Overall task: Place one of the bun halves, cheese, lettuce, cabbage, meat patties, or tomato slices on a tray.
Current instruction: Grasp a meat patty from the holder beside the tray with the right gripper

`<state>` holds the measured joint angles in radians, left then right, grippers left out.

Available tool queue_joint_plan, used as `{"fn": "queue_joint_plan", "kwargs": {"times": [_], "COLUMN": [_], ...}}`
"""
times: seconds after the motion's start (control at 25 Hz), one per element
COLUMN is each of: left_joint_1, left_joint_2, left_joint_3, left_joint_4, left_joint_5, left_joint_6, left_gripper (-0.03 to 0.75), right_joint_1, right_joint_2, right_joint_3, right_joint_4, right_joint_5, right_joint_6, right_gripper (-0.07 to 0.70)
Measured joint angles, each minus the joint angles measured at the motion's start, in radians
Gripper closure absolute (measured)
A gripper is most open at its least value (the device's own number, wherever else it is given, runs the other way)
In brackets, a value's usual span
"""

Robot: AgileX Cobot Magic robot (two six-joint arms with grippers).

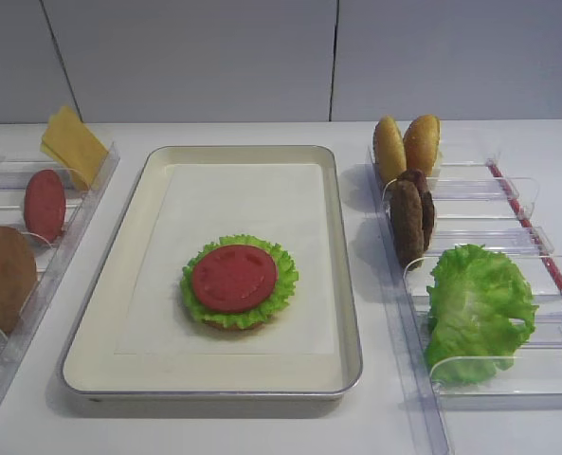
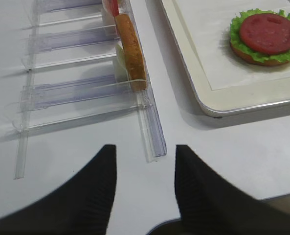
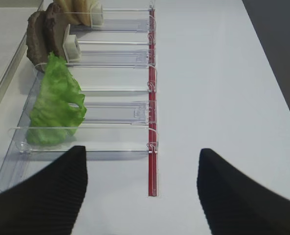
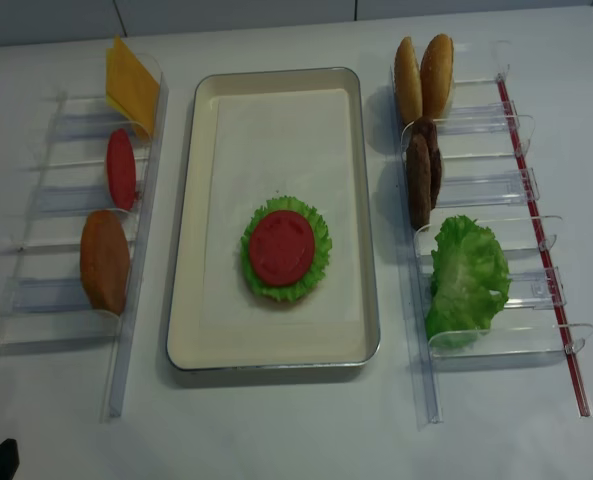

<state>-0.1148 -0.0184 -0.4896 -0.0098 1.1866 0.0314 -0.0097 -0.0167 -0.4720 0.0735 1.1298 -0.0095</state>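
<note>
Colours only: tray (image 1: 110, 284) cream w/ silvery rim, white paper liner (image 1: 262, 204). On it a red tomato slice (image 1: 234, 278) over bright green frilly lettuce (image 1: 282, 284), tan bun edge under (image 2: 242, 53). R rack (image 1: 508, 379) clear plastic w/ a red strip (image 3: 153, 127): golden-tan bun halves (image 1: 407, 144), dark brown rough-grained meat patties (image 1: 409, 216), green crinkled lettuce leaf (image 1: 475, 308). L rack (image 4: 46, 200) clear: yellow cheese (image 1: 72, 144), red tomato slice (image 1: 45, 204), orange-brown bun half (image 1: 3, 277). Table (image 1: 214, 431) white. Both grippers, right gripper (image 3: 142, 188) and left gripper (image 2: 145, 188), black w/ ribbed finger texture.

A white table (image 1: 262, 431) carries the tray (image 1: 105, 284), with clear plastic racks (image 4: 481, 345) on both sides of the tray.
</note>
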Motion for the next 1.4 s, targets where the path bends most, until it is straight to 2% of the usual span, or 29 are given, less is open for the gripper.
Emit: {"fn": "queue_joint_plan", "kwargs": {"times": [0.32, 0.52, 0.92, 1.2, 1.4], "left_joint_1": [0.0, 0.0, 0.0, 0.0, 0.0], "left_joint_2": [0.0, 0.0, 0.0, 0.0, 0.0], "left_joint_3": [0.0, 0.0, 0.0, 0.0, 0.0], "left_joint_4": [0.0, 0.0, 0.0, 0.0, 0.0], "left_joint_5": [0.0, 0.0, 0.0, 0.0, 0.0], "left_joint_6": [0.0, 0.0, 0.0, 0.0, 0.0], "left_gripper": [0.454, 0.454, 0.454, 0.454, 0.454], "right_joint_1": [0.0, 0.0, 0.0, 0.0, 0.021], "right_joint_2": [0.0, 0.036, 0.419, 0.726, 0.933], "right_joint_3": [0.0, -0.007, -0.165, -0.312, -0.433], "right_joint_4": [0.0, 0.045, 0.06, 0.247, 0.29], "right_joint_5": [0.0, 0.004, 0.004, 0.01, 0.02], "right_joint_6": [-0.004, -0.011, -0.044, -0.145, -0.156], "right_gripper": [0.13, 0.131, 0.132, 0.132, 0.132]}}
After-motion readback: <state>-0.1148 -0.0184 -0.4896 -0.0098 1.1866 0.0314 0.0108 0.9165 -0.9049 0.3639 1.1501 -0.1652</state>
